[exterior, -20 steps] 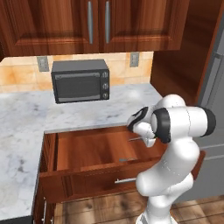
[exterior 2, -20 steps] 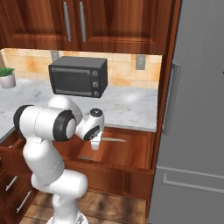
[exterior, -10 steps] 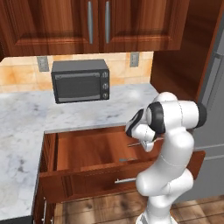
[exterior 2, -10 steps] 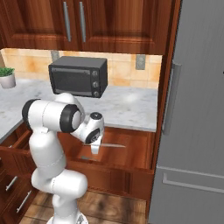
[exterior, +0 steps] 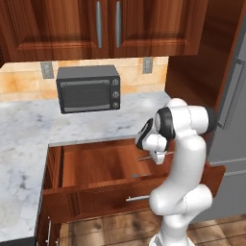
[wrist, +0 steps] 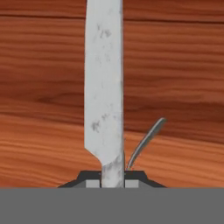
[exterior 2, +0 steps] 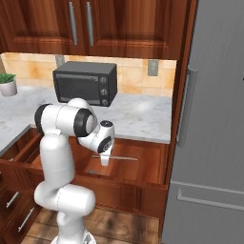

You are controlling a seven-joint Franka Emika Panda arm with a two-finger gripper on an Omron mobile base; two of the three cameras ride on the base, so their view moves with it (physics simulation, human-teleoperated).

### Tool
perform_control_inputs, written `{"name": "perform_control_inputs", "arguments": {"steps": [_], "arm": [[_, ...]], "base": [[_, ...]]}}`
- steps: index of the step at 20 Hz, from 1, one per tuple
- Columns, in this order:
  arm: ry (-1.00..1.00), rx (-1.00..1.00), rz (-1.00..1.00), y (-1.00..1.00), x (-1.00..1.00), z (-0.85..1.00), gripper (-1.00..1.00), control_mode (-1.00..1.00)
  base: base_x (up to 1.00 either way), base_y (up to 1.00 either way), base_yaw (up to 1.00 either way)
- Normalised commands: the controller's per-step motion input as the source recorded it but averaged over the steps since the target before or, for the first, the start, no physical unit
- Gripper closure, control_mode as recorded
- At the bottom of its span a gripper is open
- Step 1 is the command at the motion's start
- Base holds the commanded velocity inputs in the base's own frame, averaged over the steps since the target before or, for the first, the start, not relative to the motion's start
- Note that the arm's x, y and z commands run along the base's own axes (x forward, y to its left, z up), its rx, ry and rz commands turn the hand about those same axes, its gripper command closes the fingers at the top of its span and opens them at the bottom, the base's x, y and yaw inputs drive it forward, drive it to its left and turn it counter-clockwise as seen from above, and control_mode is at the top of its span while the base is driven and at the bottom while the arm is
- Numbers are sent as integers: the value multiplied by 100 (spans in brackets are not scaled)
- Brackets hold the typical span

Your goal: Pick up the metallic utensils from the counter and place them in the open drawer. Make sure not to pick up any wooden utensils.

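My gripper [exterior: 156, 157] [exterior 2: 105, 159] hangs low over the open drawer [exterior: 98, 166] [exterior 2: 145, 162], shut on a metallic utensil, a silver knife [exterior 2: 121, 157] [wrist: 104, 87]. The blade sticks out level to one side of the fingers, above the drawer's wooden floor [wrist: 43, 87]. Another thin grey metallic utensil [wrist: 147, 139] [exterior: 140, 175] lies on the drawer floor just beneath. The marble counter [exterior: 29, 129] [exterior 2: 138, 116] runs behind and beside the drawer. The wooden utensils are out of view.
A black microwave [exterior: 89, 89] [exterior 2: 85, 82] stands on the counter at the back wall. A tall grey fridge [exterior 2: 209, 124] rises right beside the drawer. A small potted plant [exterior 2: 8, 85] sits far left. Wooden wall cabinets [exterior: 105, 26] hang above.
The arm has drawn in and the gripper has sunk lower toward the drawer floor, with the knife still in its grip.
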Motion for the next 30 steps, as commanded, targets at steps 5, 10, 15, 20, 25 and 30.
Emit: {"name": "perform_control_inputs", "arguments": {"steps": [5, 10, 15, 20, 25, 30], "arm": [[0, 0, -2, 0, 29, -50, 100, -100], [0, 0, -3, 0, 27, -62, 100, -100], [0, 0, -1, 1, 30, -58, -100, -100], [-1, 0, -1, 0, 13, -13, -100, -100], [-1, 0, 0, 0, 0, 49, -100, -100], [-4, 0, 0, 0, -15, 100, -100, -100]], "base": [[0, 0, 0], [0, 0, 0], [0, 0, 0], [0, 0, 0], [0, 0, 0], [0, 0, 0]]}}
